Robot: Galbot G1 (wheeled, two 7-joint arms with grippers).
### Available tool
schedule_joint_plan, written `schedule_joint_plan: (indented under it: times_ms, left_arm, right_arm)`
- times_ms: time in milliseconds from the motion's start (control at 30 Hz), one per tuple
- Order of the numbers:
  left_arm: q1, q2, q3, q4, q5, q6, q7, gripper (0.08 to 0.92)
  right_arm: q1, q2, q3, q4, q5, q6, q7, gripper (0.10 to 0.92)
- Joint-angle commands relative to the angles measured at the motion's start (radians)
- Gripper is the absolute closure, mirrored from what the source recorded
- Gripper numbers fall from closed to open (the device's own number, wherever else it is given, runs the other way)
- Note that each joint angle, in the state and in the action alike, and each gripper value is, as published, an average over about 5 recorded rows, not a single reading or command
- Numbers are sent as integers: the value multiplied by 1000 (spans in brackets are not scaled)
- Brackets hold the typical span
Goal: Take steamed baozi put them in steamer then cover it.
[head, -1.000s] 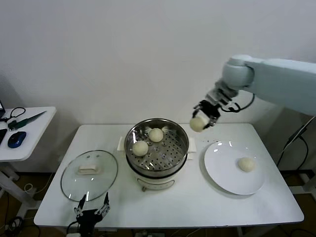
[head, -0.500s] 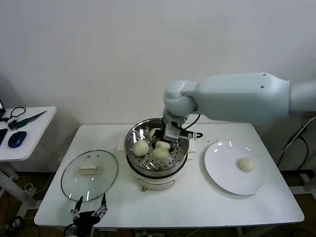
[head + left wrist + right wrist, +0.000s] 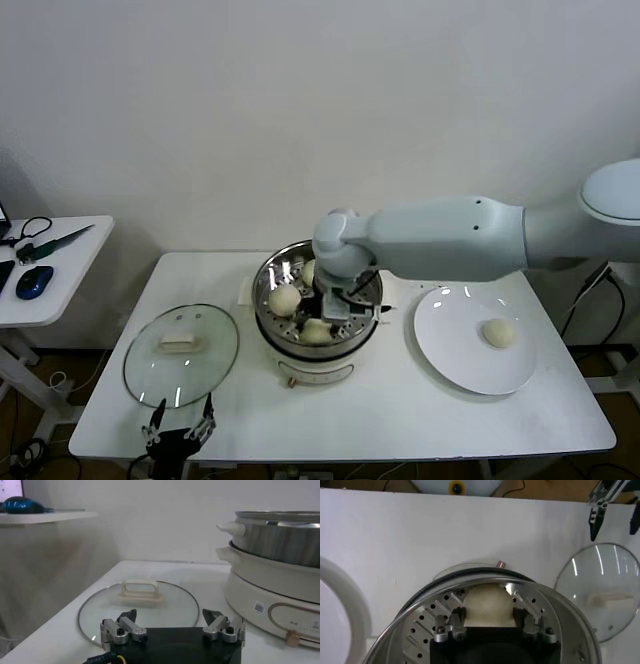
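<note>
The right gripper [image 3: 322, 316] is down inside the steamer [image 3: 366, 322], near its front wall, with a bun [image 3: 487, 605] sitting right between its fingers [image 3: 457, 616]. The wrist view shows the pads at both sides of that bun, but I honestly can't tell if they're pressing on it or have already let go, so call it partly spread around the bun. That bun rests low on the perforated floor at the front of the basket [image 3: 315, 331]. Another bun [image 3: 285, 299] sits on the steamer's left side, and a third one [image 3: 308, 272] peeks out at the back, mostly hidden by the arm. The fourth bun [image 3: 498, 333] is on the white plate [image 3: 450, 335] to the right of the steamer, well apart from it. The glass lid [image 3: 181, 354] lies flat on the table [image 3: 400, 410] to the left of the steamer. The left gripper [image 3: 180, 433] is parked at the table's front edge just beside the lid, fingers [image 3: 123, 626] spread wide with nothing in them.
</note>
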Motion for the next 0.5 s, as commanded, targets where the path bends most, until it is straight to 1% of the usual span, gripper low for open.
schedule_joint_plan:
  times_ms: [33,67,133,200,300,367,433,500]
  left_arm:
    - [1,0,0,-1,0,0,0,177]
    - [1,-1,1,-1,1,-1,-1,177]
    - [2,-1,2,-2,2,-2,-1,177]
    - [3,-2,3,-2,4,-2,-1,177]
    - [2,-3,6,-2,7,-2,0,177]
    - [0,-3,7,-2,8,-2,0,177]
    - [-2,-4,8,-3,9,-1,1,177]
    - [-6,-4,8,-2,9,1,1,177]
  right_arm:
    - [-14,-2,22,-28,-42,22,10,280]
    - [6,-15,29,-32,-35,29,1,252]
    - [57,-50,37,-41,7,44,-20,223]
    - [120,-99,32,-52,90,52,-48,207]
    - [225,-185,-24,-74,257,39,-104,203]
    - [293,-250,-92,-93,377,1,-141,203]
    - [343,-328,-163,-116,485,-70,-169,202]
    - [362,-414,-218,-140,545,-155,-191,203]
